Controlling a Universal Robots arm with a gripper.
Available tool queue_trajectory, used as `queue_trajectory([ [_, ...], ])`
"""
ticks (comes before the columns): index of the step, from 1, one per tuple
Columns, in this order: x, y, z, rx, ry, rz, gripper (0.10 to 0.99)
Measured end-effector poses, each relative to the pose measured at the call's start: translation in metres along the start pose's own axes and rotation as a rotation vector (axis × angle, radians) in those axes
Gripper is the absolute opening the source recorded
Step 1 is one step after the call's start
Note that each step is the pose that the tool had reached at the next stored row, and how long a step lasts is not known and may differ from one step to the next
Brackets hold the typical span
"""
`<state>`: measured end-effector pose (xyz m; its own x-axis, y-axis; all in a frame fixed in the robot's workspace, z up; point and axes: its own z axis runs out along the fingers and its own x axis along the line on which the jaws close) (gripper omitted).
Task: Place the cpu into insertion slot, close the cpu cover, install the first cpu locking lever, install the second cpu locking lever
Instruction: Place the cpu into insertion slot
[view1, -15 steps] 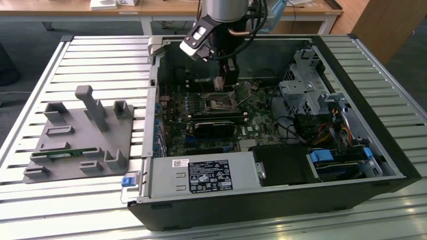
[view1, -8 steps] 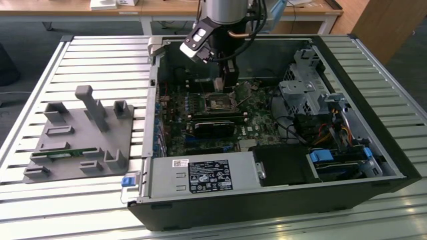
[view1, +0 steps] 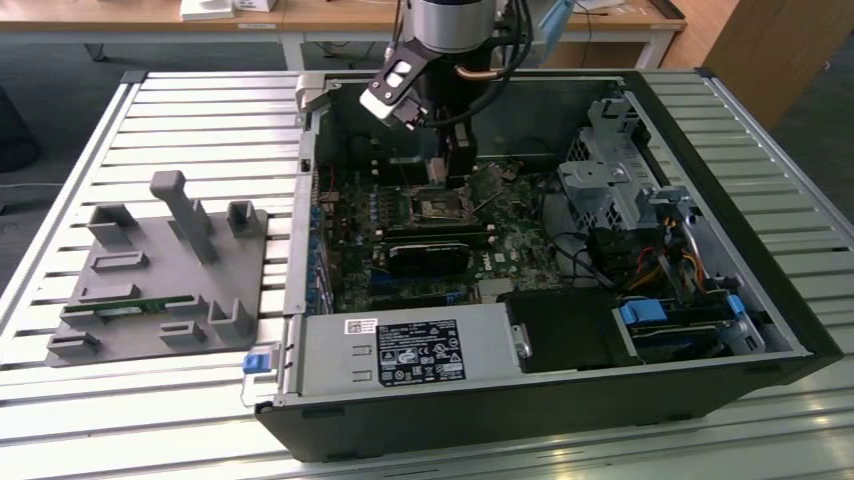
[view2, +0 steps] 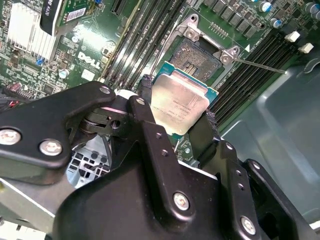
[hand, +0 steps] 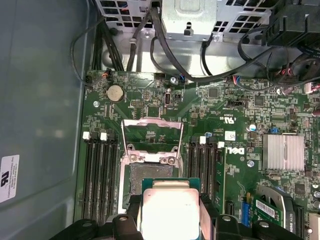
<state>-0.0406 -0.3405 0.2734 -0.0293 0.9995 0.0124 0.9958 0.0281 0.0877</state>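
My gripper (view2: 177, 107) is shut on the cpu (view2: 180, 102), a flat square chip with a dull silver top, its black fingers (view2: 146, 90) pinching two opposite edges. The cpu (hand: 170, 210) hangs tilted a little above the insertion slot (hand: 150, 176), near one edge of it and apart from it. The insertion slot (view2: 196, 56) lies bare, its dark pin field showing. Beyond it the cpu cover (hand: 152, 131), a thin silvery frame, is swung open. A thin locking lever (view2: 260, 65) sticks out beside the socket. In the exterior view my gripper (view1: 454, 172) reaches down into the case over the insertion slot (view1: 441, 208).
The open black computer case (view1: 774, 300) lies on a slatted table. Memory slots (hand: 100, 175) flank the socket. A black graphics card (view1: 430, 252), drive cage (view1: 607, 180), cables (hand: 220, 65) and power supply (view1: 400, 350) crowd the case. A grey fixture (view1: 160, 270) stands at the exterior view's left.
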Motion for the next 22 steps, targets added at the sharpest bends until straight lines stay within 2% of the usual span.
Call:
queue_trajectory([
  [5,-0.0001,-0.0005,0.0058,0.0,-0.0016,0.0,0.541],
  [10,-0.0002,-0.0012,0.0116,-0.006,-0.0047,0.0,0.541],
  [13,-0.0001,-0.0019,0.0131,-0.024,-0.0068,-0.001,0.541],
  [15,0.0006,-0.002,0.0144,-0.028,-0.0152,-0.002,0.541],
  [18,0.0029,-0.0022,0.0175,-0.027,-0.0398,-0.004,0.541],
  [19,0.004,-0.0024,0.0191,-0.027,-0.0446,-0.005,0.541],
  [21,0.0049,-0.0027,0.0227,-0.027,-0.0447,-0.005,0.541],
  [22,0.0064,-0.0033,0.0271,-0.027,-0.0444,-0.005,0.541],
])
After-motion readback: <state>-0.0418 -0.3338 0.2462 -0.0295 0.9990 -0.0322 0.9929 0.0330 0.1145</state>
